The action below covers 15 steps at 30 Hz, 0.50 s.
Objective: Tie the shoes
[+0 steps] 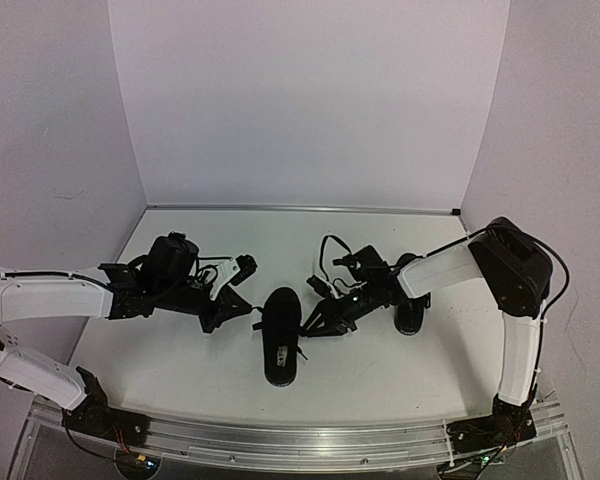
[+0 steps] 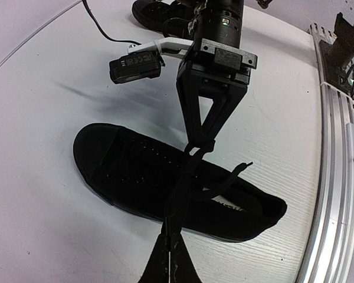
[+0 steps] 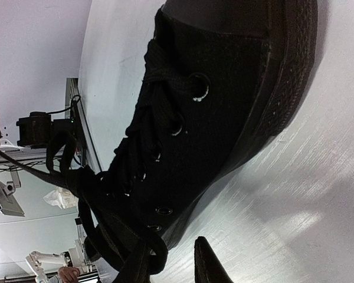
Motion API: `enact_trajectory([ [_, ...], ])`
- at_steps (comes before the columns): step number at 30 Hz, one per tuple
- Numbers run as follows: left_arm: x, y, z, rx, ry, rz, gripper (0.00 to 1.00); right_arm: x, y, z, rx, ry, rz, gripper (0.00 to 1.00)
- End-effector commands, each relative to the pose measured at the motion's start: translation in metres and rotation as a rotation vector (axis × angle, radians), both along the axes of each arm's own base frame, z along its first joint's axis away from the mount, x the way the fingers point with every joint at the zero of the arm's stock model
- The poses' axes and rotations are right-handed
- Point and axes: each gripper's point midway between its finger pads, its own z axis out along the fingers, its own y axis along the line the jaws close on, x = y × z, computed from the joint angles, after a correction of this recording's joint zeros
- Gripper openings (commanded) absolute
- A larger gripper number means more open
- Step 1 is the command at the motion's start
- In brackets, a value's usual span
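Shoe: the shoe (image 1: 280,350) is lying mid-table, between both grippers; a second shoe (image 1: 412,312) is sitting by the right arm.
Left gripper: the left gripper (image 2: 168,256) is pinching the laces (image 2: 183,183), jaws closed.
Right gripper: the right gripper (image 2: 199,144) is sitting beside the laces, jaws open.
Handling: the laces are looking thin, limp, probably slippery, so it is better to be gripping near the ends; the shoe is probably light and may be sliding.
Surface: the table (image 1: 180,370) is looking white and smooth.
Room: pale walls (image 1: 310,100) are enclosing it.
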Motion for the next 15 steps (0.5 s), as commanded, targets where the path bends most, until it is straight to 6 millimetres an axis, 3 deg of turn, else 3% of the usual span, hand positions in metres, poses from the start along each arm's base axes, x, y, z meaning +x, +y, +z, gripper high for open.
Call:
enact_trajectory([
  [1,0.001,0.002,0.015,-0.020,-0.026,0.002,0.00,0.007,0.011,0.021,0.041,-0.061,0.019,0.24],
  [15,0.001,0.006,0.025,-0.034,-0.045,0.023,0.00,0.001,0.020,0.017,-0.006,-0.079,0.096,0.24],
])
